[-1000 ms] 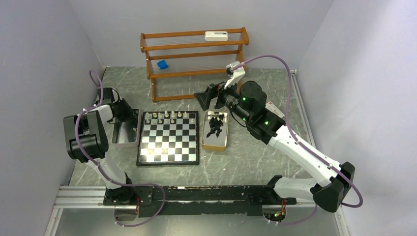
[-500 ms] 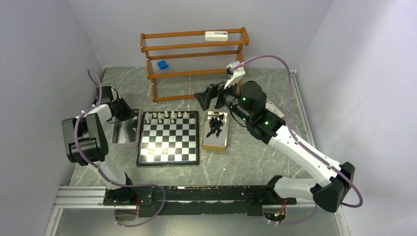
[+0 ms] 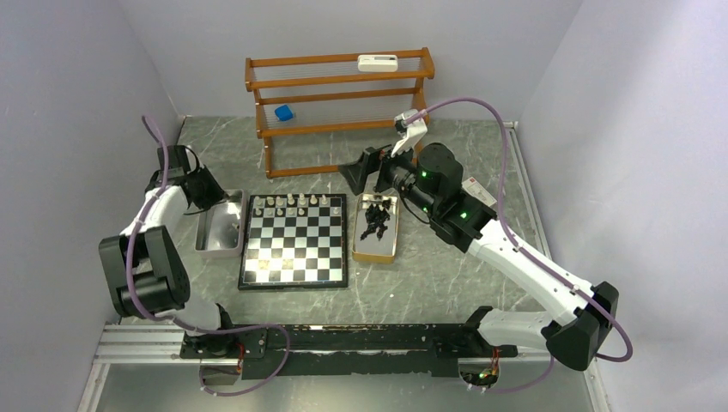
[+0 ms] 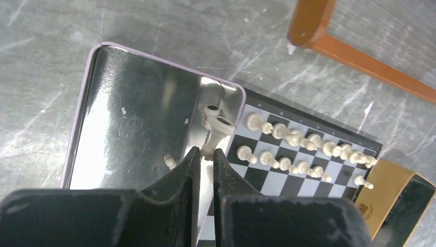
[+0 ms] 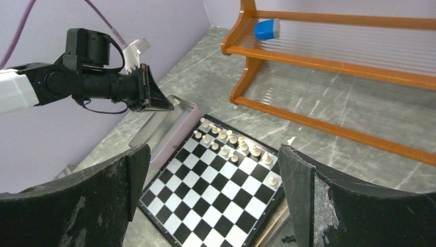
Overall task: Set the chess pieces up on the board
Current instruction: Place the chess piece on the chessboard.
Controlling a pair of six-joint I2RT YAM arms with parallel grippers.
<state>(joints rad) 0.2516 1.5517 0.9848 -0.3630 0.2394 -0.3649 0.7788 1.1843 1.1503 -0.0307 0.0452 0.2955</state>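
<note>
Chess piece (image 4: pixel 213 131), seemingly base-outward, lengthwise

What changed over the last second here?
The left end effector closed on a white piece and rose with it. The right end effector, open, and the board with its pieces stayed put.

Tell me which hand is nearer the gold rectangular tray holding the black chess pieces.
Right. The right hand hovers open by the gold rectangular tray's far end; the left hand is across the chessboard, above the silver metal tray, shut on a cream chess piece.
</note>
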